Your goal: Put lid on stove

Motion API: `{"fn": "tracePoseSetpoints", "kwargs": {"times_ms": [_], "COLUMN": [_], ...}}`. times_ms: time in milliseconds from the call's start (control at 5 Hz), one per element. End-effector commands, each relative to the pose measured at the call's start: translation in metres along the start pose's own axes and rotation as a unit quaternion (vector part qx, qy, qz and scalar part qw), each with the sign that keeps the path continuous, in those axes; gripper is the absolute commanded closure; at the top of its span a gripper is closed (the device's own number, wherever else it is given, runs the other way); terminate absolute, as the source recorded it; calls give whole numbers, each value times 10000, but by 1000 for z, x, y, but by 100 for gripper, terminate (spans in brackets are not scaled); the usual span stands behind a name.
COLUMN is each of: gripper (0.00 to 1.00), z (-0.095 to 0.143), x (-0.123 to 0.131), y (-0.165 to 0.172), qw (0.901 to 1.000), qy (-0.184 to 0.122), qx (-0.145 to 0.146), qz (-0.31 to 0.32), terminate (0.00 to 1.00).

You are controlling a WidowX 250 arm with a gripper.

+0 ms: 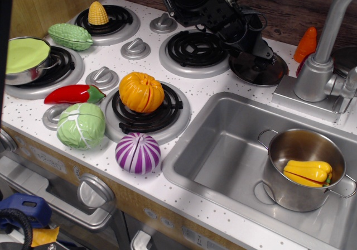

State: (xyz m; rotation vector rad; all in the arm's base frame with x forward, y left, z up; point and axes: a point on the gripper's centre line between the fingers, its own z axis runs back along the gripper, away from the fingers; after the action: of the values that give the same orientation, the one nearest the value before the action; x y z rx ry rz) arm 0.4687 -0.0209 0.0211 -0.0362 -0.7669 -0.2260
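The lid (pixel 249 71), dark shiny metal, lies flat on the white speckled counter just right of the back right burner (pixel 192 49), between it and the faucet base. My black gripper (pixel 264 54) reaches down from the back onto the lid's centre. Its fingers are open there and hide the knob. The stove (pixel 223 88) has four coil burners. The back right one is bare. An orange pumpkin (pixel 141 92) sits on the front right one.
Steel sink (pixel 217 155) at right holds a pot (pixel 301 166) with yellow food. Faucet (pixel 323 60) and an orange carrot (pixel 305 43) stand behind the lid. Steel pot with green disc (pixel 25 57), corn (pixel 98 13), gourd (pixel 70 36), pepper (pixel 72 95), cabbage (pixel 81 125) and onion (pixel 138 152) are at left.
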Motion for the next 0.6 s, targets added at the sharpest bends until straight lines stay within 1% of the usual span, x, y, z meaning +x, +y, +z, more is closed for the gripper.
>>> {"fn": "tracePoseSetpoints", "kwargs": {"times_ms": [0, 400], "gripper": [0, 0], "z": [7, -3], "x": [19, 15], "y": [-2, -8], "qw": [9994, 9990], "qy": [-316, -449], "qx": [73, 40], "qz": [-78, -36], "terminate": [0, 0]}}
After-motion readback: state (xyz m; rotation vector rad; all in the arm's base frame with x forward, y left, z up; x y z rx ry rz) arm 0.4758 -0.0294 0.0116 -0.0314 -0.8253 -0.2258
